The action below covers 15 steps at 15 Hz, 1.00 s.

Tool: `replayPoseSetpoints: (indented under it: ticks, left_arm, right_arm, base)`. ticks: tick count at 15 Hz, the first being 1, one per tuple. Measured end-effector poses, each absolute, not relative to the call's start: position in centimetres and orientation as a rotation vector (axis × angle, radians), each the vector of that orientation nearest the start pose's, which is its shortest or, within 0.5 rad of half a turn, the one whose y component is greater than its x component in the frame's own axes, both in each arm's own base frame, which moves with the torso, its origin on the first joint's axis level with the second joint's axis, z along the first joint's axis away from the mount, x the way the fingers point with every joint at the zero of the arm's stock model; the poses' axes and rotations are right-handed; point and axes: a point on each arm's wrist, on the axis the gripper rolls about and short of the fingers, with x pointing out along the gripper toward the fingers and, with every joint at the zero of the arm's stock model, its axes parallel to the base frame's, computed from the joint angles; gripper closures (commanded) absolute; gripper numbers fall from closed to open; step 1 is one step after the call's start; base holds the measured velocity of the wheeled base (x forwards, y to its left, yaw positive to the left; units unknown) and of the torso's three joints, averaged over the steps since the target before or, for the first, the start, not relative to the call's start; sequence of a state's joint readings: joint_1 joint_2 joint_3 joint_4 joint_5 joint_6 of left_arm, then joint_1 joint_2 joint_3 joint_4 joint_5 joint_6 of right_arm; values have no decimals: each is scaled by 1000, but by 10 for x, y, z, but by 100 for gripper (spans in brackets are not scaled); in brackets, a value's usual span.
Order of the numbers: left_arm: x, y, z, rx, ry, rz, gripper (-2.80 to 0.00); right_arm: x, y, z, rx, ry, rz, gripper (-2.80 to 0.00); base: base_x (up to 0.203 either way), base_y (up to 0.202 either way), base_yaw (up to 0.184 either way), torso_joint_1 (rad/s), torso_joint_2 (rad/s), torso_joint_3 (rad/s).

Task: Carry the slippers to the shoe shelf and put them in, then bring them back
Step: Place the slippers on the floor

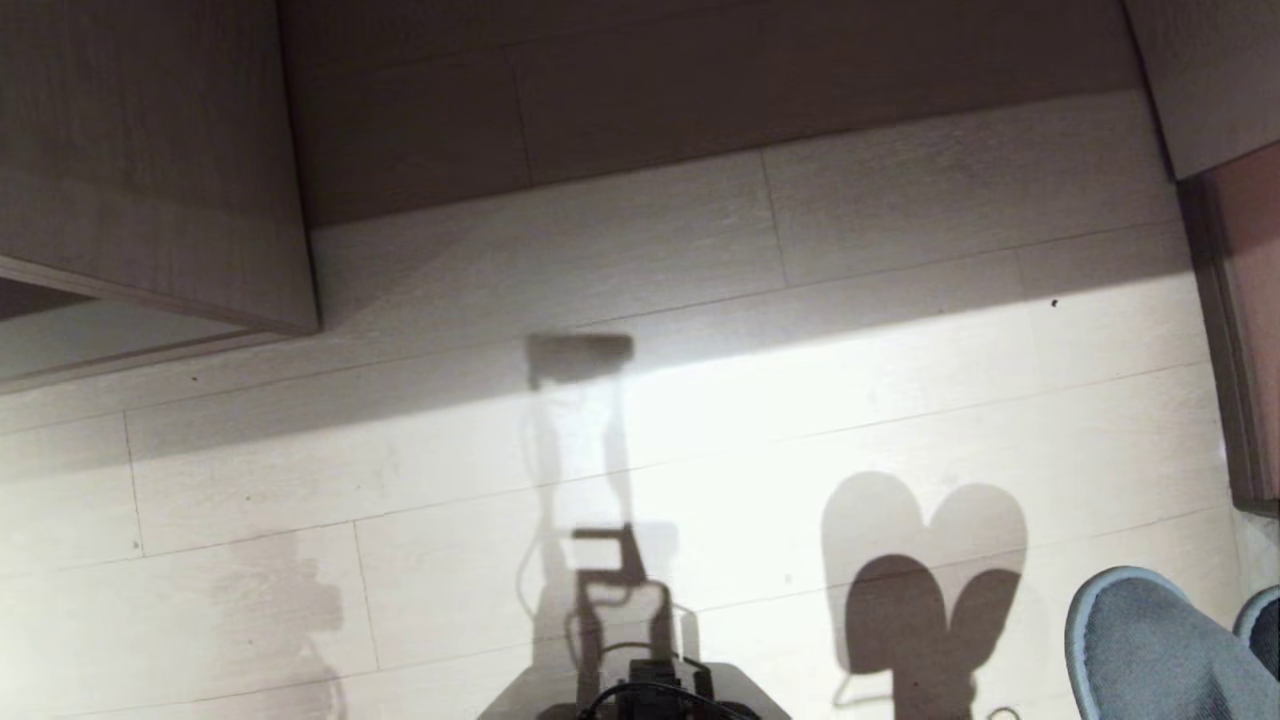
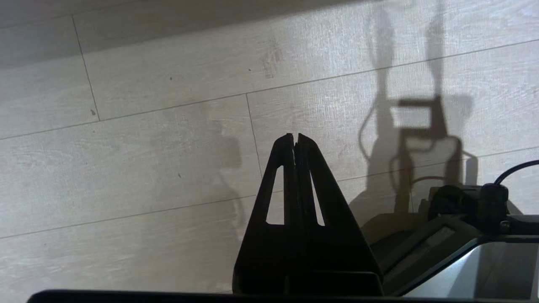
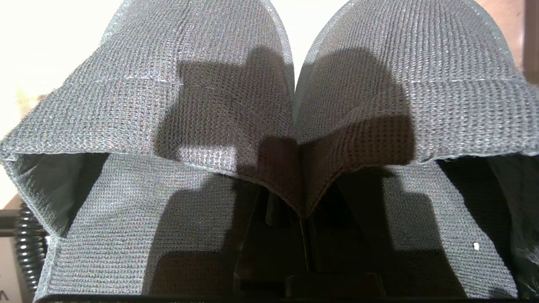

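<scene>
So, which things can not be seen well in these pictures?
- Slippers: in the head view only the toes show; the picture's edges cut off the rest.
- Right gripper: in the right wrist view the slippers' bands cover most of the jaws, pinched where the bands meet.
- Shoe shelf: cannot tell which opening it is; the head view shows only cabinet edges.
- Left gripper: jaws shut, holding nothing; out of the head view.
</scene>
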State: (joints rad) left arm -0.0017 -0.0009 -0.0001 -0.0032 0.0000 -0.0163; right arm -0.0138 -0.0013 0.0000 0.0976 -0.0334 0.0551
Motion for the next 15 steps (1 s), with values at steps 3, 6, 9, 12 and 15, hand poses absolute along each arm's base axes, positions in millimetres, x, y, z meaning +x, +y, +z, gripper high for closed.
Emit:
replayPoseSetpoints:
  ticks: [3, 6, 9, 12, 15]
  left_arm:
    - [-23, 0, 76, -16, -4, -2, 0]
    - [-23, 0, 76, -16, -4, -2, 0]
    - [-23, 0, 76, -16, -4, -1, 0]
    - [-23, 0, 76, -17, -4, -2, 0]
    - [-23, 0, 76, -16, -4, -1, 0]
  right_arm:
    - [-23, 0, 65, 54, 95, -50, 0]
    - [-23, 0, 65, 54, 95, -50, 0]
    - [-23, 0, 65, 54, 95, -50, 0]
    - [-23, 0, 65, 54, 95, -50, 0]
    - [-23, 0, 65, 54, 95, -50, 0]
  base:
    - [0, 0, 0, 2, 3, -197]
    - [0, 0, 0, 6, 4, -195]
    - [0, 0, 0, 1, 0, -195]
    - [0, 0, 0, 0, 3, -195]
    - [0, 0, 0, 1, 4, -197]
